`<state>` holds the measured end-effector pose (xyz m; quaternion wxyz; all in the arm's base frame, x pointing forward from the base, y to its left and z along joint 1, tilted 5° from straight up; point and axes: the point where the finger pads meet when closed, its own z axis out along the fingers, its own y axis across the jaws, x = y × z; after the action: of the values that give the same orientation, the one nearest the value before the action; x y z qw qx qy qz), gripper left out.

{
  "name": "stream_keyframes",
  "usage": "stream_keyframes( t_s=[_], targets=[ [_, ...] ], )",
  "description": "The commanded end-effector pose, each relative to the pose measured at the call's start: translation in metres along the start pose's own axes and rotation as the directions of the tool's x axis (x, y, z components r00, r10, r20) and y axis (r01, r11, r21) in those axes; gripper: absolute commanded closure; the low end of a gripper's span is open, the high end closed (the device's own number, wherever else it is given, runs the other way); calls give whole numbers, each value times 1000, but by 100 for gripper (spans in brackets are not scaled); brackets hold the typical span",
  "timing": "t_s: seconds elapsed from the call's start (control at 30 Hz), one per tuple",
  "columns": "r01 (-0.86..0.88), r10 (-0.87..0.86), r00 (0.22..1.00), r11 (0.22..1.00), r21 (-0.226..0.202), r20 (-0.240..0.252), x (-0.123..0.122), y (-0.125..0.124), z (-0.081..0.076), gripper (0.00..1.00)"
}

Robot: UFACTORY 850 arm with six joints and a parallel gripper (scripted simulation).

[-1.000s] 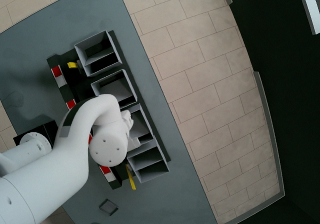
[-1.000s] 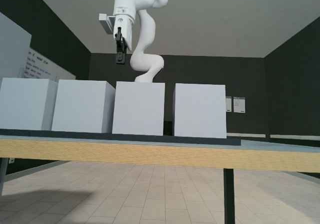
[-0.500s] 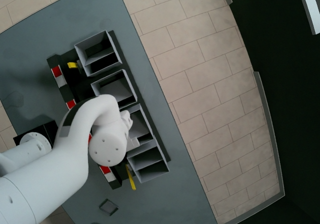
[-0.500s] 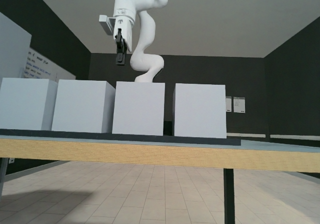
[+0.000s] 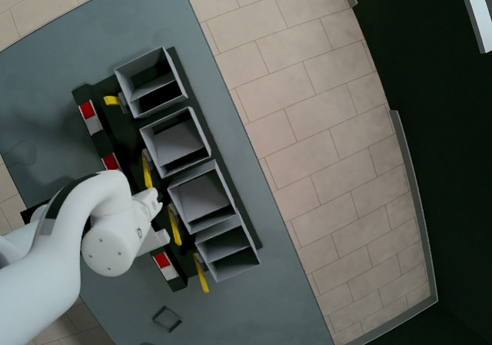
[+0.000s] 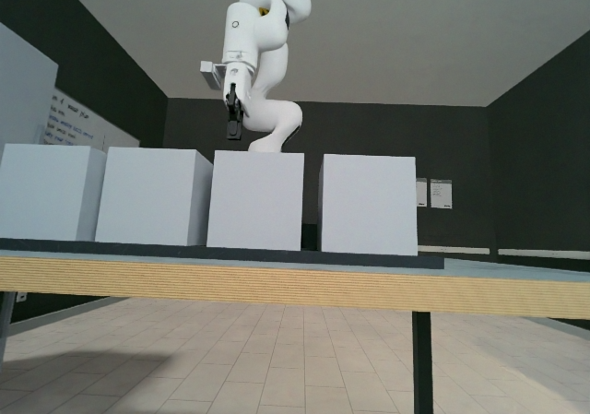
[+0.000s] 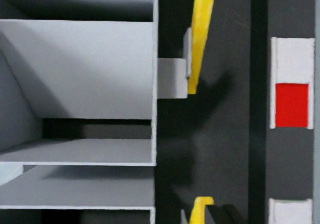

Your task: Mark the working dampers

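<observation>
Four open grey damper boxes stand in a row on a black board (image 5: 179, 62): the first (image 5: 151, 81), second (image 5: 174, 141), third (image 5: 202, 196) (image 7: 80, 69) and fourth (image 5: 228, 247). Each has a yellow handle on its side, for example the second's (image 5: 147, 170) and the third's (image 5: 174, 226) (image 7: 202, 29). Sliders showing red lie along the board's other edge: the first (image 5: 87, 110), second (image 5: 110, 161) and fourth (image 5: 161, 260). The wrist view shows the third slider (image 7: 291, 104) red too. My gripper (image 6: 232, 133) is shut and empty. It hangs above the strip between the handles and the sliders, near the third damper.
My white arm (image 5: 99, 214) covers the third slider in the overhead view. A small dark square frame (image 5: 167, 318) lies on the grey table top (image 5: 59, 55) beyond the fourth damper. From the side view the dampers are plain white boxes (image 6: 257, 200) near the table edge.
</observation>
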<state>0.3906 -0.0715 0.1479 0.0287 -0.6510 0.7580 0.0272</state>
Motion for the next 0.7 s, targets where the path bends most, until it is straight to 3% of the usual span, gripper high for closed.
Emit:
stream_keyframes(
  t_s=[0.0,0.33,0.67],
  targets=[
    [1,-1,1000,1000,8,3,0,41,-3,100],
    [1,-1,1000,1000,8,3,0,119,-1,100],
    [1,-1,1000,1000,8,3,0,122,1,100]
  ],
)
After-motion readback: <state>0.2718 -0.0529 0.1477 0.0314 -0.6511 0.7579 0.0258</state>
